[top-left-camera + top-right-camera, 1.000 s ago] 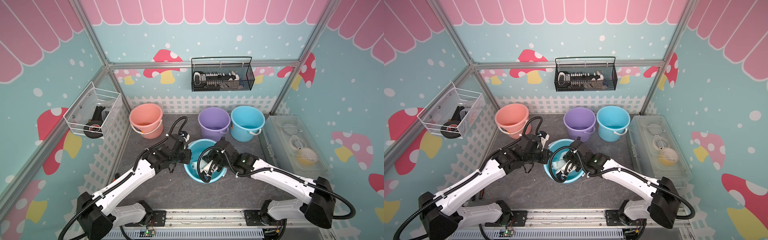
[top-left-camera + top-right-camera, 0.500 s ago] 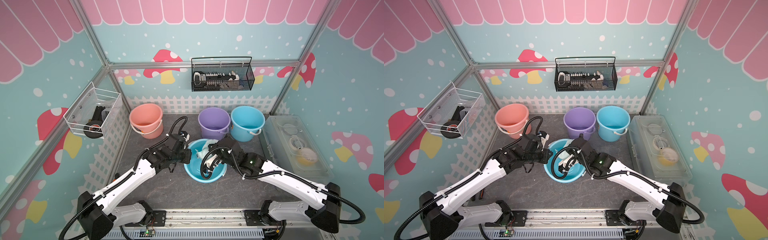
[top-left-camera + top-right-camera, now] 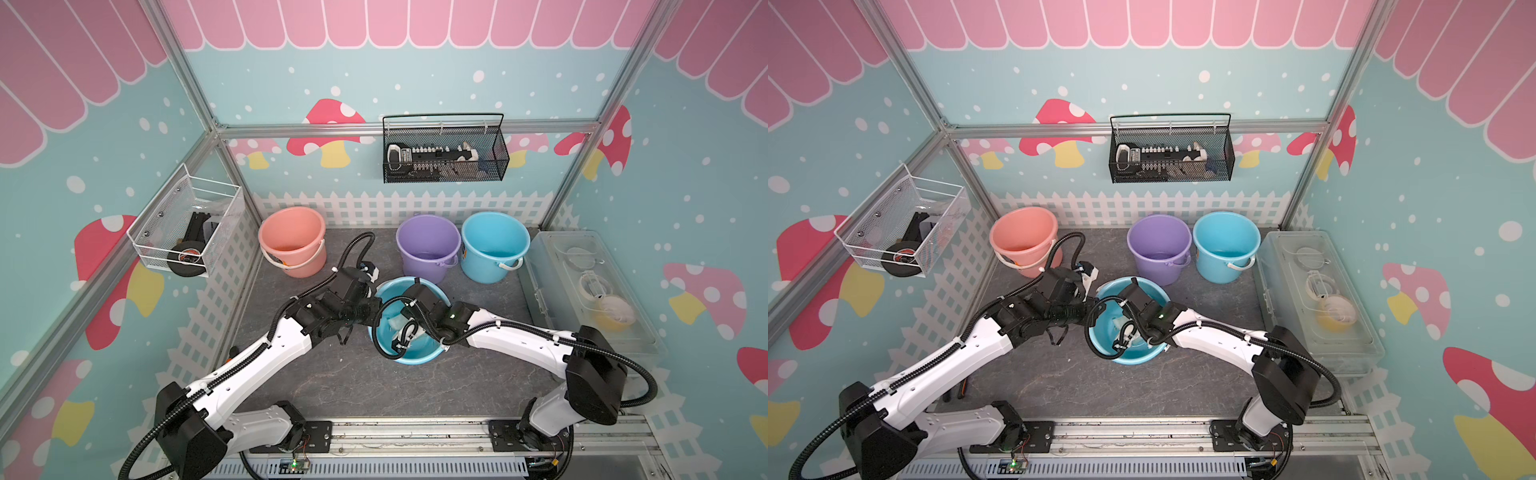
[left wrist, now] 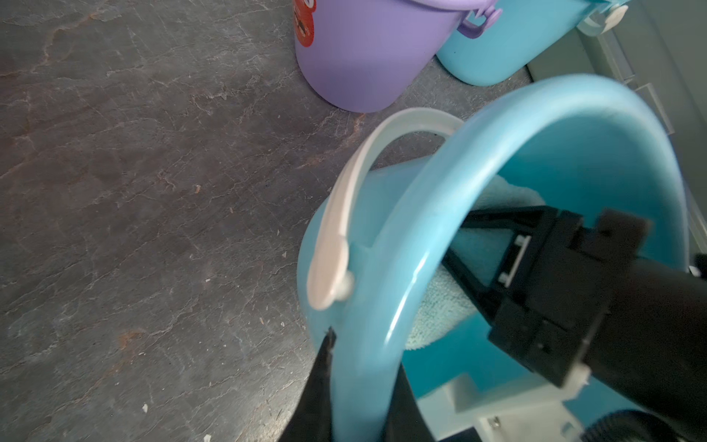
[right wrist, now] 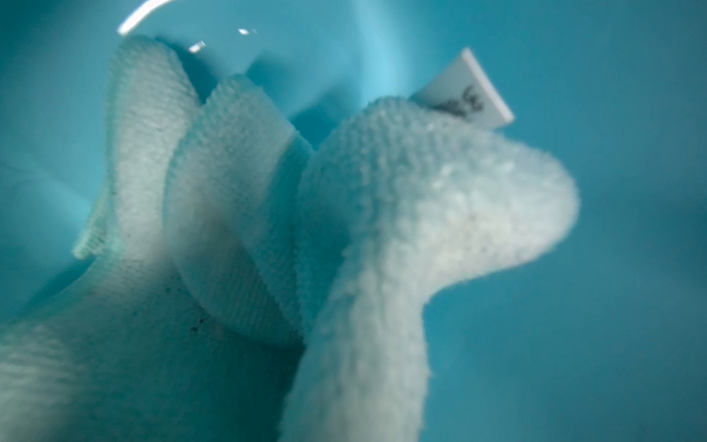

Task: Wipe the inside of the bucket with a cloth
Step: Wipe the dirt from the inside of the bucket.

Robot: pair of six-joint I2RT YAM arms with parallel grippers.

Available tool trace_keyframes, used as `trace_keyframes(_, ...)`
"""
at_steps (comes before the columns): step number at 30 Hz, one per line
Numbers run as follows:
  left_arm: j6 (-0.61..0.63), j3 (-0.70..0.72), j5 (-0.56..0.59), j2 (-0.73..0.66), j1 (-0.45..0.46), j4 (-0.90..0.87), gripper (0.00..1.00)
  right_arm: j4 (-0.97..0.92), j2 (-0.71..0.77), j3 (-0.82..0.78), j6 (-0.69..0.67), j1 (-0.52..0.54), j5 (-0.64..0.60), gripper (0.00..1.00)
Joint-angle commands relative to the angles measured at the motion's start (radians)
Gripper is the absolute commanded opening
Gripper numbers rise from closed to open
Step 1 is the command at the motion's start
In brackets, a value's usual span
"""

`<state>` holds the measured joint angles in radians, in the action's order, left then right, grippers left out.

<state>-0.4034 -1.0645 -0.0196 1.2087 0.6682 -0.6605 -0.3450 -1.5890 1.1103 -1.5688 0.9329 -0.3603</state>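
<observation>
A light blue bucket (image 3: 415, 358) stands tilted at the middle of the floor, its white handle (image 4: 344, 214) hanging outside. My left gripper (image 4: 363, 398) is shut on the bucket's left rim (image 4: 421, 214), one finger outside and one inside, also seen in a top view (image 3: 376, 309). The right gripper (image 4: 457, 241) reaches inside the bucket and is shut on the pale mint cloth (image 4: 440, 306). The cloth (image 5: 382, 229) bunches against the bucket's inner wall (image 5: 612, 268) and hides my right fingers in the right wrist view. In a top view only a pale patch of cloth (image 3: 1121, 322) shows.
A pink bucket (image 3: 291, 241), a purple bucket (image 3: 428, 245) and another blue bucket (image 3: 494, 245) stand along the back fence. A clear lidded box (image 3: 582, 299) lies at the right. A white wire basket (image 3: 187, 228) and a black mesh basket (image 3: 444, 153) hang on the walls.
My right gripper carried the cloth toward the bucket's far side, then back toward its left inner wall. The left gripper has kept its hold on the rim.
</observation>
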Motion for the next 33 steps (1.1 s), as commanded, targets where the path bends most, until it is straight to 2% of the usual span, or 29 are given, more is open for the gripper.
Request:
trace_keyframes(1,-0.012,-0.011,-0.009,-0.025,0.0,0.046,0.0,0.035,-0.043,-0.008,0.046,-0.004,0.07,0.0)
trace_keyframes(8,-0.013,-0.008,-0.009,-0.026,-0.001,0.048,0.0,0.057,-0.165,-0.012,0.13,-0.016,0.16,0.0)
trace_keyframes(12,-0.013,-0.008,-0.007,-0.031,-0.001,0.045,0.0,0.002,-0.175,0.015,0.177,-0.017,0.221,0.0)
trace_keyframes(18,-0.002,-0.008,0.034,-0.026,-0.002,0.027,0.0,-0.09,-0.08,0.046,0.206,-0.017,0.234,0.0)
trace_keyframes(28,0.002,-0.016,0.049,-0.008,-0.002,0.029,0.0,-0.281,0.173,0.1,0.284,-0.013,0.276,0.0)
trace_keyframes(31,0.001,-0.022,0.053,-0.002,-0.002,0.029,0.0,-0.336,0.229,0.129,0.369,-0.007,0.274,0.0)
trace_keyframes(33,0.0,-0.026,0.053,0.003,-0.002,0.029,0.0,-0.368,0.256,0.16,0.483,-0.001,0.257,0.0)
